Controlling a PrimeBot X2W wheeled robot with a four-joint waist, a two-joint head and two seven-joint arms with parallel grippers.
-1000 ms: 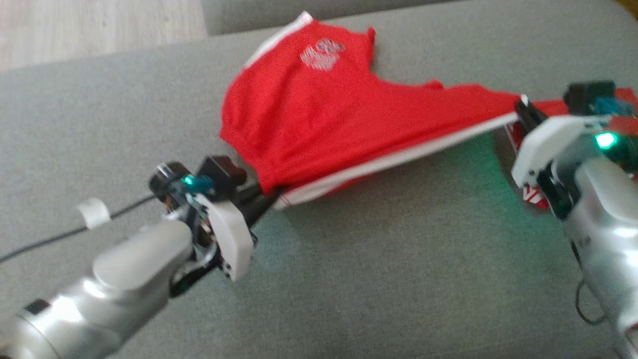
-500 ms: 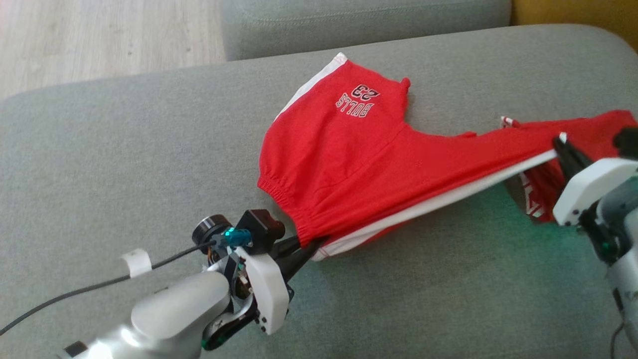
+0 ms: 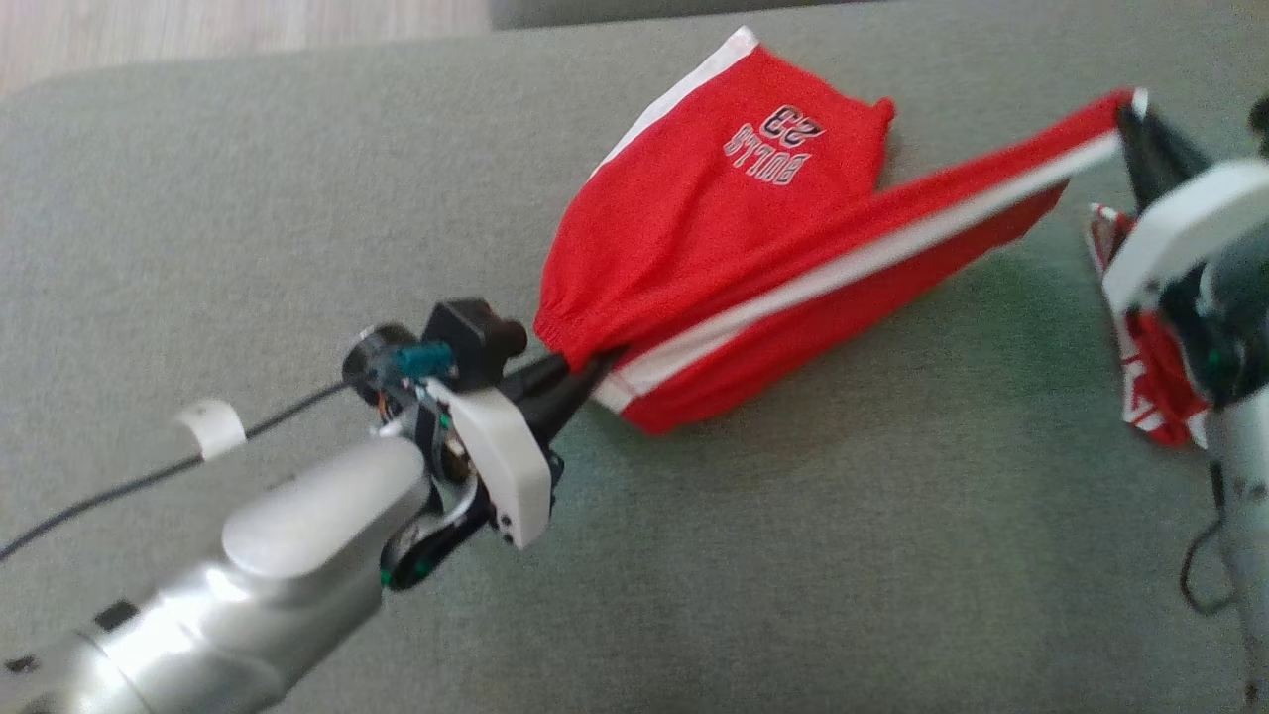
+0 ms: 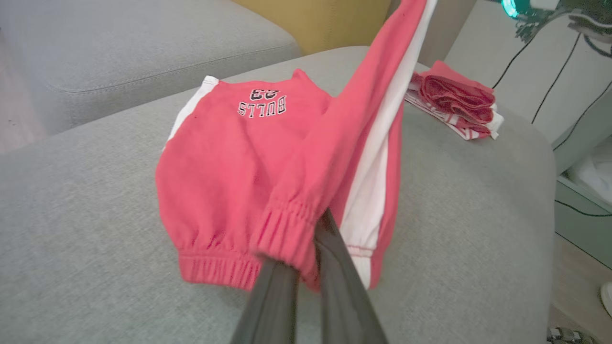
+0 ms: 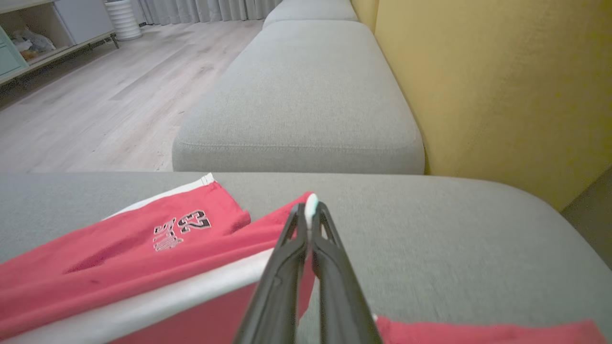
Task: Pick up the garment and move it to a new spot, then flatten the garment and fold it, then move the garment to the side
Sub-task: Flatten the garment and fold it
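Our left end effector (image 3: 585,370) pinches the red Bulls shorts (image 3: 714,228) at the waistband; our right end effector (image 3: 1130,121) clamps their striped hem.

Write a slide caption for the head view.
Left gripper and right gripper hold red garment stretched over a grey cushion.

Shorts (image 3: 694,228): red, white side stripes, "BULLS 23" print upside down.
Pose: one leg lying flat, the other stretched taut and lifted.
Place: upper centre to upper right.
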